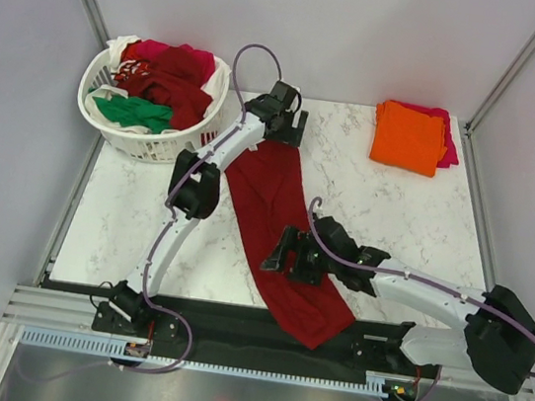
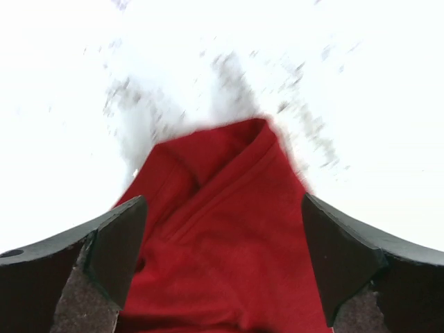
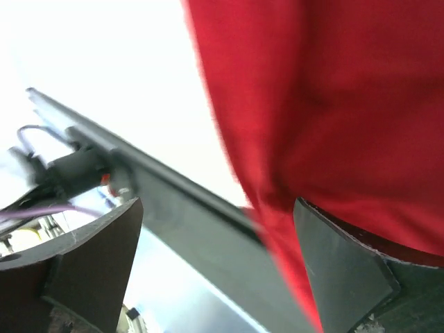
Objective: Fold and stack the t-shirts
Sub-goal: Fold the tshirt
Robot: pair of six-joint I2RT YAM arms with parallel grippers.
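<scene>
Diagonally — left tool (image 1: 289, 129) far, right tool (image 1: 280, 254) near

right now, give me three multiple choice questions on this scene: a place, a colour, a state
1. Where is the orange t-shirt?
A) in the basket
B) at the table's far right corner, on a magenta t-shirt
C) draped over an arm
2. Which t-shirt lies stretched across the table?
A) green
B) white
C) the dark red t-shirt
3. How is the left gripper?
A) open
B) shut on the basket
C) holding a green t-shirt
Answers: B, it tops the folded stack there; C, the top view shows it; A, its fingers stand wide apart.
</scene>
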